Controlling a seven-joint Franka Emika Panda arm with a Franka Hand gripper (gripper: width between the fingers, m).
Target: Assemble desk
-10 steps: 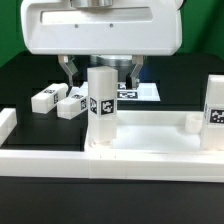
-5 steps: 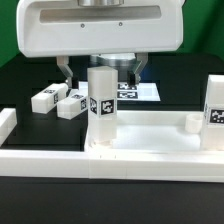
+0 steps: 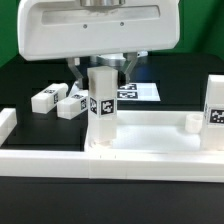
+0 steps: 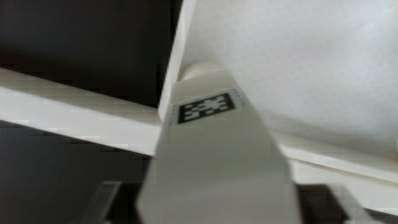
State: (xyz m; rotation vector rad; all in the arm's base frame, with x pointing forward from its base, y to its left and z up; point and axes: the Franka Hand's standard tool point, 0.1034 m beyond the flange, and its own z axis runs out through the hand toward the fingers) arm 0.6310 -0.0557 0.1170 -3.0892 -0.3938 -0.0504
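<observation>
Your two-finger gripper (image 3: 103, 78) is straddling the top of the short square white plastic leg with the black-and-white tag (image 3: 101, 108), one finger on either side (can't tell if they're actually squeezing it or just shy of touching). That leg stands upright on the white plastic rectangular panel with the raised rim (image 3: 150, 138), at its corner on the exterior view's left.

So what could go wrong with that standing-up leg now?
The hand sits around the top of the upright leg. If it squeezes off-centre, the leg might tilt on the panel corner. If it then twists or lifts badly, the leg could come off the panel and topple.
</observation>
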